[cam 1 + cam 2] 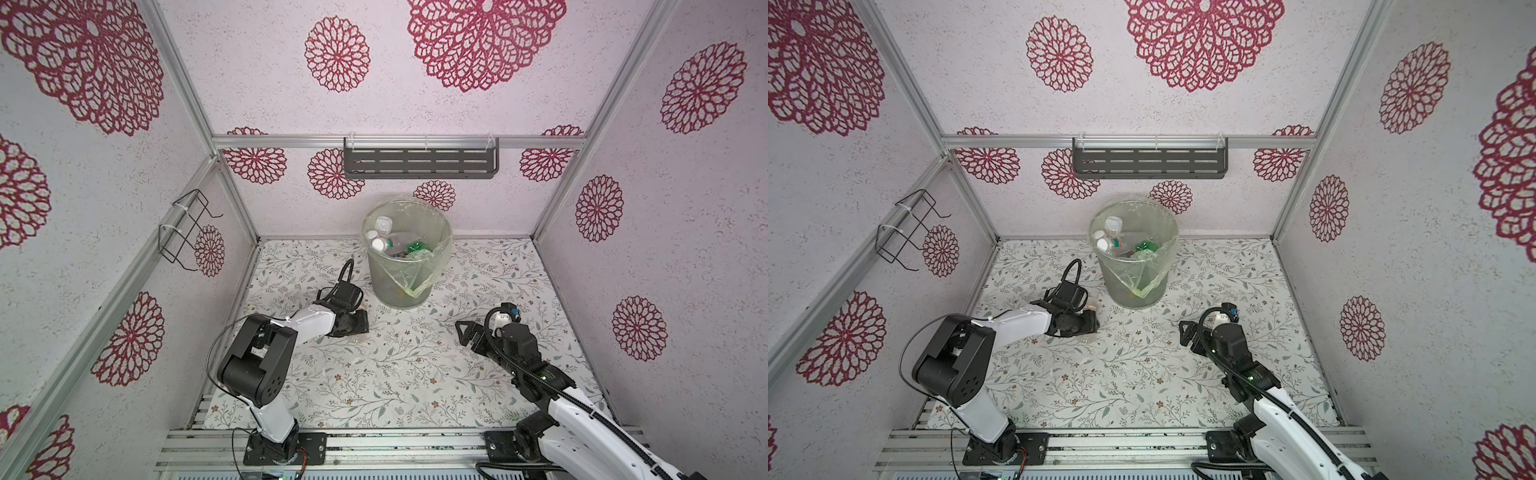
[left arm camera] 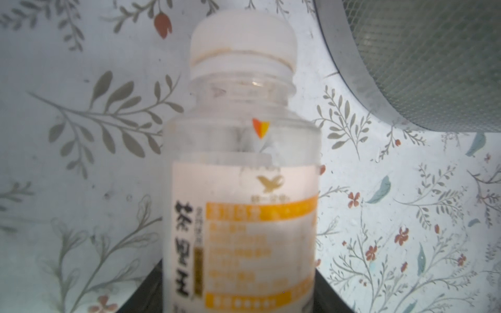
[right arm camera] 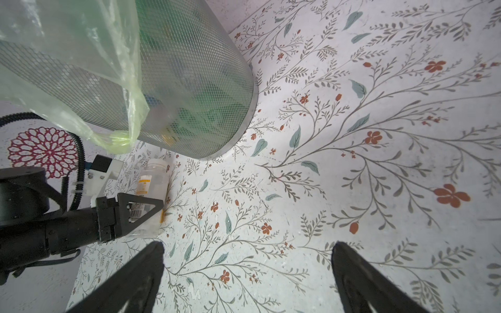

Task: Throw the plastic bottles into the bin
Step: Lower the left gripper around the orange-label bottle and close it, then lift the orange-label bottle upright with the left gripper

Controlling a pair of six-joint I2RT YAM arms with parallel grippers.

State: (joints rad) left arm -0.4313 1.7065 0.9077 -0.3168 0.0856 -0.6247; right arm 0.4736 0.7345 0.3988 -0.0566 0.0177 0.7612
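Lower right in both top views, the right pincer (image 3: 248,245) hangs spread wide. Left of centre, the left pincer (image 2: 240,291) pinches a clear, white-capped plastic bottle (image 2: 244,189) with a white-and-orange label, lying on the floral surface (image 1: 415,374). Just behind stands the bag-lined mesh bin (image 1: 395,286), holding other bottles (image 1: 386,243).

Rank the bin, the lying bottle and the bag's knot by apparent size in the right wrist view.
Largest: bin, by far.
Then: bottle.
Smallest: bag knot.
No two look alike.
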